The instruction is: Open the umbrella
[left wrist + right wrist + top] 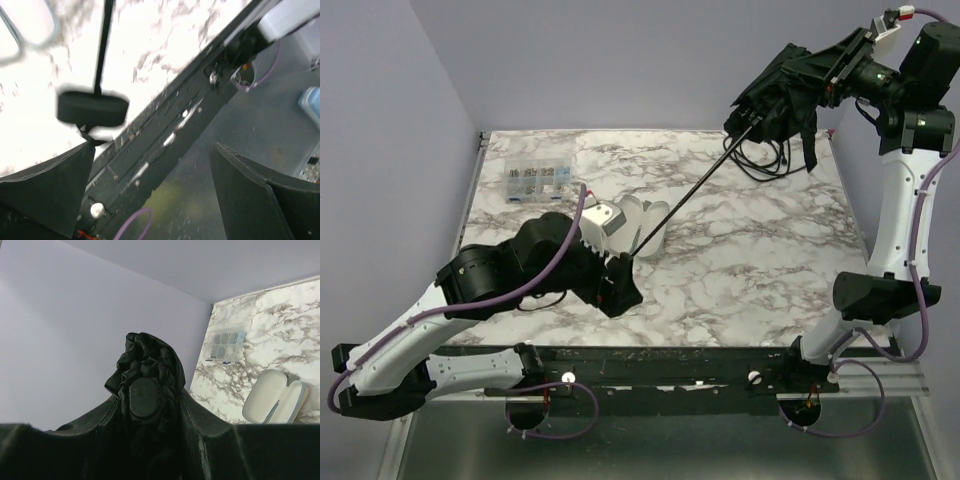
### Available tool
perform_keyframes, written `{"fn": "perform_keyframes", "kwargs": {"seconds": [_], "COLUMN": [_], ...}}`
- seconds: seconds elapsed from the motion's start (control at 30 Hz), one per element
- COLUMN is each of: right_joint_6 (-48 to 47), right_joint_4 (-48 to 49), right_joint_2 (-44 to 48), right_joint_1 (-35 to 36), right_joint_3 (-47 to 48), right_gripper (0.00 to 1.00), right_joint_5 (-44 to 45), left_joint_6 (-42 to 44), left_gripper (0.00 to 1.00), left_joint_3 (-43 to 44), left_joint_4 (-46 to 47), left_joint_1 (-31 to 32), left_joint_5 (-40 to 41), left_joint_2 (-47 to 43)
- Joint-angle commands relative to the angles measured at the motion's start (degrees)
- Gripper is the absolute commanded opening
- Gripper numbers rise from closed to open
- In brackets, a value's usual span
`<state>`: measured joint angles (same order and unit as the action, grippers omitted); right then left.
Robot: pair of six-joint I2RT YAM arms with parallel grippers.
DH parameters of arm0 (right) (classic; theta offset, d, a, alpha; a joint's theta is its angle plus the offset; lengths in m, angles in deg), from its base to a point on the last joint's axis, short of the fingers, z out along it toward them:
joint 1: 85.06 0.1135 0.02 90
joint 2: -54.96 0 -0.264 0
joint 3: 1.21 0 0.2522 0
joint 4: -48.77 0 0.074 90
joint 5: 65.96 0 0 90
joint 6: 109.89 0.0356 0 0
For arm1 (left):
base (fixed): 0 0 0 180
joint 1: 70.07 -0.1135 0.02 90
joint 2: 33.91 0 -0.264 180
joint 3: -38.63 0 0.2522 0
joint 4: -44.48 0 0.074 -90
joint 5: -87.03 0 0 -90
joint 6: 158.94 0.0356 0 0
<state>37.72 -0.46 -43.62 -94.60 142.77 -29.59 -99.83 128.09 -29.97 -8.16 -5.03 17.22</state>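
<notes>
Roughly: left gripper (154,150) spread wide, blurred handle (92,107) just beyond its fingers (50,190); right gripper (150,405) pinches bunched umbrella (147,360), shaft in plain view.

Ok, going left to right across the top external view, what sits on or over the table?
Clear compartment box → open white case → bunched umbrella → right end effector gripping it. The left end effector overlaps the case and the black cable lies below the canopy, so both are left out.
</notes>
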Motion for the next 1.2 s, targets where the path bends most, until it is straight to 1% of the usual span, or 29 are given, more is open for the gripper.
{"fn": "perform_keyframes", "kwargs": {"seconds": [0.0,0.13,0.2,0.27,0.37,0.47,0.53,0.63,0.77,0.83,0.9,0.97,1.0,1.13,1.17], "right_joint_6": [-1.05,-2.45,-3.07,-2.61,0.26,3.2,3.65,4.07,4.83,5.57,6.49,7.65,8.27,10.26,10.41], "right_joint_4": [0.22,-1.76,-1.92,-0.51,3.99,8.13,8.4,8.47,9.29,10.13,11.32,12.98,13.77,17.11,17.4], "right_joint_2": [6.25,8.65,9.74,11.06,12.93,14.35,14.35,13.74,12.59,11.97,11.39,10.85,10.51,9.49,9.38], "right_joint_1": [1.46,3.22,3.59,3.77,4.54,5.12,5.23,5.31,5.54,5.66,5.97,6.5,6.72,7.65,7.79], "right_joint_3": [-3.23,-5.74,-6.86,-8.6,-11.76,-14.72,-14.78,-13.97,-12.81,-12.41,-12.19,-12.26,-12.26,-12.37,-12.44], "right_gripper": [0.01,0.01,0.01,0.01,0.01,0.01,0.01,0.01,0.01,0.01,0.01,0.01,0.01,0.01,0.01], "right_joint_5": [-1.68,-1.91,-2.92,-4.2,-5.87,-6.38,-6.36,-6.45,-6.49,-6.68,-6.88,-6.82,-6.84,-6.77,-6.82], "left_joint_6": [7.49,11.07,11.17,10.17,8.28,7.74,8.1,8.05,7.27,6.67,6.38,6.05,5.51,1.41,-0.48], "left_gripper": [0.99,0.99,0.99,0.99,0.99,0.99,0.99,0.98,0.92,0.88,0.78,0.63,0.52,0.14,0.02], "left_joint_3": [17.45,30.45,34.37,35.52,31.36,25.28,21.42,16.61,12.61,11.05,9.96,9.11,8.54,6.28,5.65], "left_joint_4": [-0.88,-1.5,-2.07,-1.7,1.99,7.01,10.09,12.7,15.01,16.32,16.5,16.79,17.34,21.34,23.15], "left_joint_1": [-0.67,-3.26,-5.35,-8.15,-12.38,-14.28,-14.43,-14.45,-14.43,-14.45,-14.42,-14.4,-14.44,-14.43,-14.44], "left_joint_5": [4.22,2.12,-0.63,-4.38,-12.44,-21.75,-27.5,-32.88,-39.05,-40.34,-39.93,-39.83,-40.25,-41.66,-41.74], "left_joint_2": [7.77,15.56,18.9,20.92,20.97,19.53,18.85,18.82,19.09,18.67,18.21,17.9,17.78,16.75,16.28]}}
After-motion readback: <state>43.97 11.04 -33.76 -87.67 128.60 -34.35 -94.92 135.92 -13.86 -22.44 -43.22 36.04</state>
